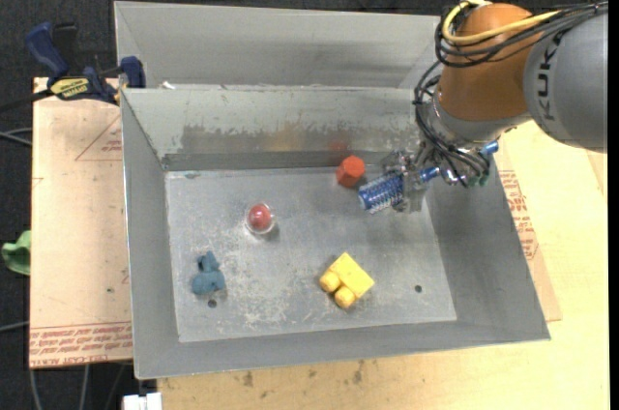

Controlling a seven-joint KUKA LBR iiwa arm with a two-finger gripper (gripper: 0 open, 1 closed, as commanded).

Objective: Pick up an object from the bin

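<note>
Grey bin (290, 123): gripper (404, 189) near orange ball (351, 170), blue ridged piece (380, 194) at tip; openness cannot tell.

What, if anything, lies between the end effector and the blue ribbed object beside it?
Nothing visible. The blue ribbed object lies right next to the end effector; the orange ball sits beyond it, further left.

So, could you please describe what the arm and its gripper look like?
The arm is thick, rounded and grey with dark lettering. Its wrist wears a bulging orange cover, looped by yellow and black cables. Below sits a small dark gripper with blue bits.
</note>
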